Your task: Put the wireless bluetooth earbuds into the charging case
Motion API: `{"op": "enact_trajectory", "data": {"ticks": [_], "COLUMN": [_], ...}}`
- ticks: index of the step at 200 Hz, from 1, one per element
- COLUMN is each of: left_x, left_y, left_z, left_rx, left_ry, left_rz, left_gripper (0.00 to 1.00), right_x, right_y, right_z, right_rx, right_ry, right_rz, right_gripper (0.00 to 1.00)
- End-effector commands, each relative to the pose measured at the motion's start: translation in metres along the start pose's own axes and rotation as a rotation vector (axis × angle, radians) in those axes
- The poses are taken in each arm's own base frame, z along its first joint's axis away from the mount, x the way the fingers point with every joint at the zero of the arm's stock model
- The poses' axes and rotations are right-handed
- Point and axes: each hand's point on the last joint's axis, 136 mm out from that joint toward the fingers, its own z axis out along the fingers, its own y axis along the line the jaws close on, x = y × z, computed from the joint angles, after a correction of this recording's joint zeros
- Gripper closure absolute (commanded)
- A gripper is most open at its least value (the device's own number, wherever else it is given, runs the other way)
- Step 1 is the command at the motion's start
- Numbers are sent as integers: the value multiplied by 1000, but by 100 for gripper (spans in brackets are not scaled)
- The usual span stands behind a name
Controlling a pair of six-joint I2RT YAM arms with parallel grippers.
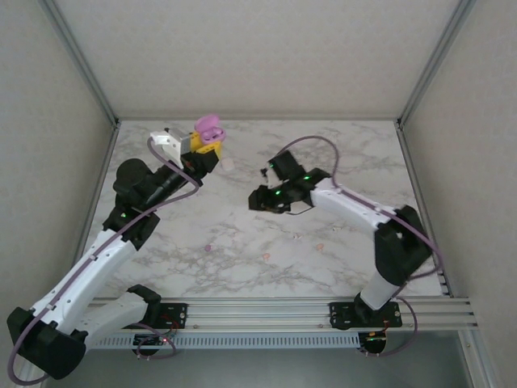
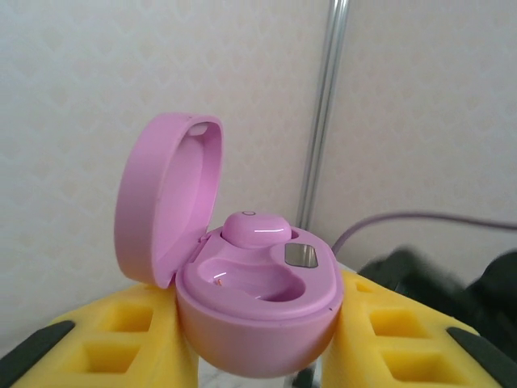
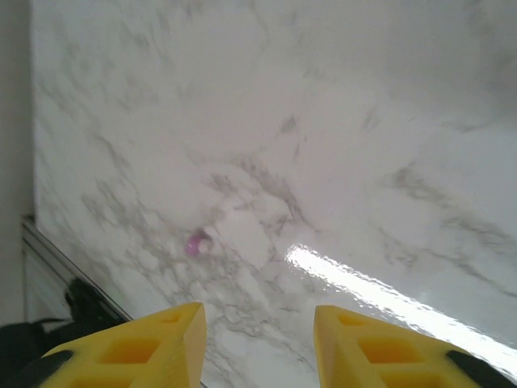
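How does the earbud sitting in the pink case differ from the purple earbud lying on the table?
The seated earbud rests in one socket of the open pink charging case, held in the air by the left gripper; the loose purple earbud lies bare on the marble table. The seated earbud is already inserted; the loose earbud is not, and the case's second socket is empty. Both are small, rounded and pinkish purple.

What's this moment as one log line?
left gripper: holds open pink charging case, one earbud seated | right gripper: open, empty | purple earbud: on table
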Motion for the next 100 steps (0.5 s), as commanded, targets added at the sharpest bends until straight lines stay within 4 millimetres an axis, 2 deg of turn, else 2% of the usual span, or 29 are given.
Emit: {"op": "enact_trajectory", "data": {"ticks": [1, 27, 52, 75, 100], "left_x": [-30, -35, -36, -35, -34], "left_y": [1, -1, -1, -1, 0], "left_z": [-11, -12, -12, -12, -12], "left_rx": [-37, -33, -35, -37, -39], "left_ry": [-46, -34, -36, -32, -27], "left_rz": [40, 46, 46, 47, 48], "left_gripper": [71, 70, 70, 70, 70], "right_x": [7, 26, 41, 51, 61], "right_y": [25, 43, 52, 63, 64], "right_z": [33, 77, 110, 129, 142], "right_rx": [-17, 31, 92, 116, 154], "right_ry": [57, 174, 258, 312, 369], "right_rz": [-86, -237, -372, -483, -550], "right_gripper": [60, 57, 55, 54, 52]}}
